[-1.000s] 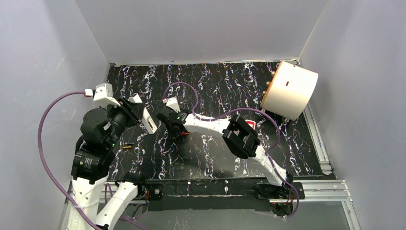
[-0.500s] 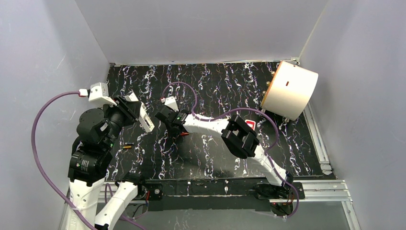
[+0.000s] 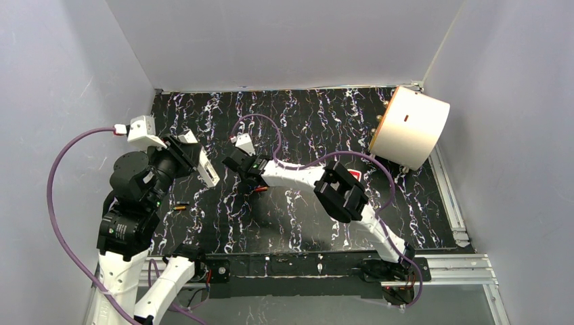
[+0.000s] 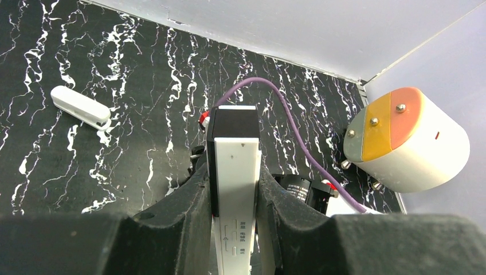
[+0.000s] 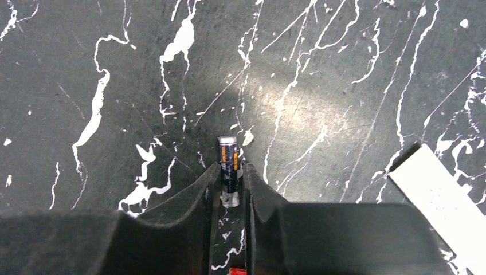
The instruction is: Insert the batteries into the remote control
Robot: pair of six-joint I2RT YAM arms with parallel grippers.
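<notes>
My left gripper is shut on a long white remote control and holds it above the table's left side. In the left wrist view the remote stands between both pads. My right gripper is just right of it, low over the table. It is closing on a thin black and orange battery, whose tip sticks out past the fingers. Another battery lies on the table by the left arm. A small red-orange piece lies under the right arm.
A big white cylinder with an orange end lies at the back right; it also shows in the left wrist view. A small white oblong piece lies on the black marbled table. A white flat strip is at the right.
The left arm has shifted slightly left with the remote. The right gripper has edged a little toward the back, closing on the battery.
</notes>
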